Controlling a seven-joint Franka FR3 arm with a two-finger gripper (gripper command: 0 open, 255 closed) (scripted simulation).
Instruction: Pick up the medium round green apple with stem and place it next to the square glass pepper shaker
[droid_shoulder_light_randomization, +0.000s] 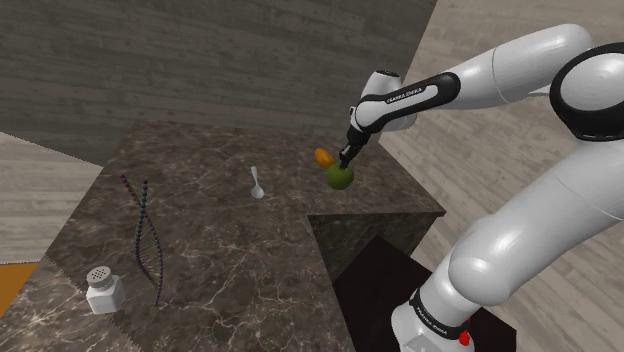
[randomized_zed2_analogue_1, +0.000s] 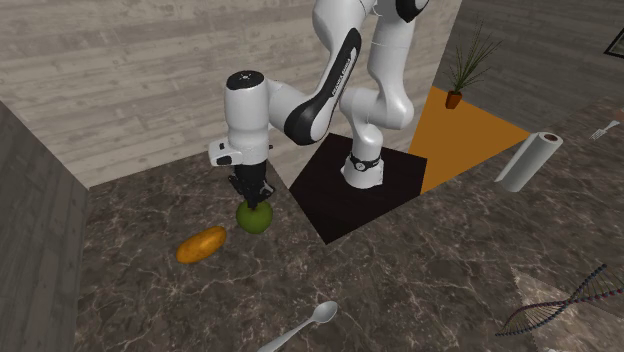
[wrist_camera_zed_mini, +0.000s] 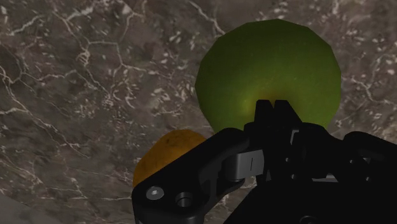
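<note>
Shoulder view: the green apple (droid_shoulder_light_randomization: 340, 177) sits by the counter (droid_shoulder_light_randomization: 220, 250) edge, well apart from the shaker (droid_shoulder_light_randomization: 103, 290). Second exterior view: the gripper (randomized_zed2_analogue_1: 254, 194) is right on top of it. Wrist view: gripping or not (I cannot tell). The apple looks hard and slippery, so squeeze its round middle.

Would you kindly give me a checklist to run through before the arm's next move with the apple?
1. Gripper right above apple: ok.
2. Apple held: cannot tell.
3. Orange fruit apart from apple: ok.
4. Shaker upright: ok.
5. Bare counter beside shaker: ok.
6. Low path to shaker: not ok; spoon and helix model lie between.
</note>
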